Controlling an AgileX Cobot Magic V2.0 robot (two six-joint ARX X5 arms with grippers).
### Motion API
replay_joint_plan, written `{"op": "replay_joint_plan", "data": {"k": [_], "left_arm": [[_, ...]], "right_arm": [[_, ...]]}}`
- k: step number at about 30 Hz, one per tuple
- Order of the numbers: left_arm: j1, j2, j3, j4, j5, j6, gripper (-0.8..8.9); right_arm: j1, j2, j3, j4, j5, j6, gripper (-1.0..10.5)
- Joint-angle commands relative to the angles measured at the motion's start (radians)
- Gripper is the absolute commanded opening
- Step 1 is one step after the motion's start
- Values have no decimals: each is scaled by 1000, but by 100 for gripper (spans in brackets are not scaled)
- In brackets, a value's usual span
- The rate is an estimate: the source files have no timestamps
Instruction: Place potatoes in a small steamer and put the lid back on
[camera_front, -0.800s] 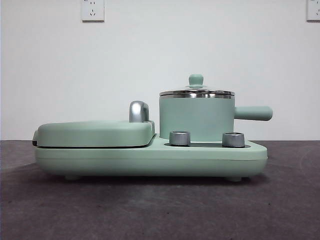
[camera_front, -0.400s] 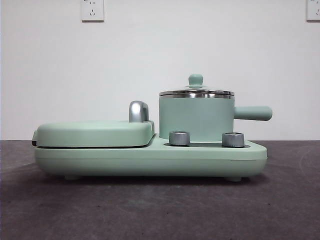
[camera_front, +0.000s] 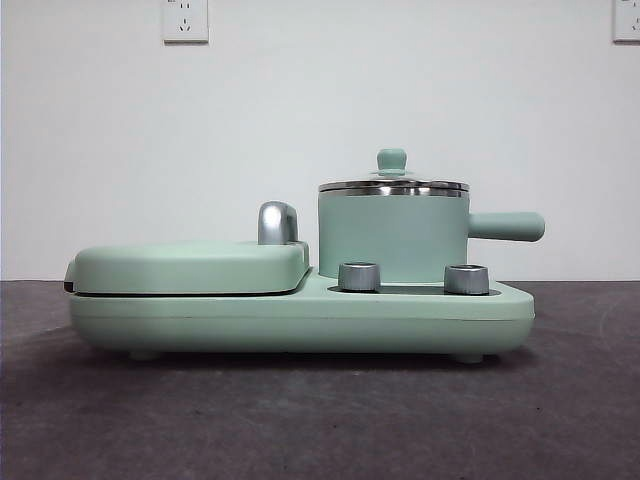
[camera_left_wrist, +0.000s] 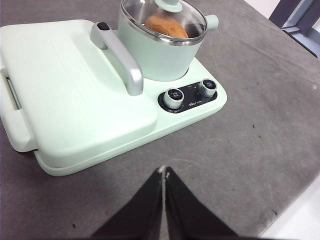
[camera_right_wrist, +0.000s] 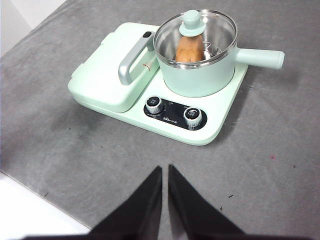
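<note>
There's the potato (camera_right_wrist: 190, 48), orange-brown and oblong, lying inside the small steamer (camera_right_wrist: 197, 70) and seen through the glass. Smooth skin, firm body: it looks solid and fairly heavy for its size, a bit slick, best gripped across its narrow middle if it ever had to come out. Over it sits the lid (camera_right_wrist: 196, 35), steel rim resting level on the pot's rim in the front view, mint knob (camera_front: 392, 160) standing straight up. Glass, so it is rigid, breakable and slippery at the edge; the knob is the one sensible hold, and it is small, so the jaws would need to close squarely around its neck. The steamer's stubby side handle (camera_front: 508, 226) sticks out to one side, stiff and easy to pinch.

Outward now: the pot stands on the green cooker base (camera_front: 300, 315), just behind two silver dials (camera_front: 360, 276), with the flat grill cover (camera_front: 190, 266) and its chrome handle (camera_front: 277, 222) alongside. All of it rests on the grey surface (camera_front: 320, 420).

Both arms hang well back. The left gripper (camera_left_wrist: 164, 172) has its jaws pressed together, holding nothing. The right gripper (camera_right_wrist: 165, 170) shows only a thin slit between its jaws, empty too. By the look of things, the job reads as finished.
</note>
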Motion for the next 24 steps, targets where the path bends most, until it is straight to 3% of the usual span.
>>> {"op": "replay_joint_plan", "data": {"k": [1, 7, 11, 18, 24], "left_arm": [[-5, 4, 14, 17, -2, -7, 5], [-2, -5, 9, 26, -2, -8, 5], [59, -68, 2, 19, 1, -7, 5], [359, -201, -115, 148, 9, -6, 5], [553, -355, -349, 318, 2, 65, 5]], "right_arm": [[9, 8, 10, 10, 0, -8, 17], [9, 8, 10, 9, 1, -8, 17], [9, 8, 10, 9, 0, -8, 17], [9, 8, 10, 10, 0, -8, 17], [9, 8, 10, 10, 1, -8, 17]]}}
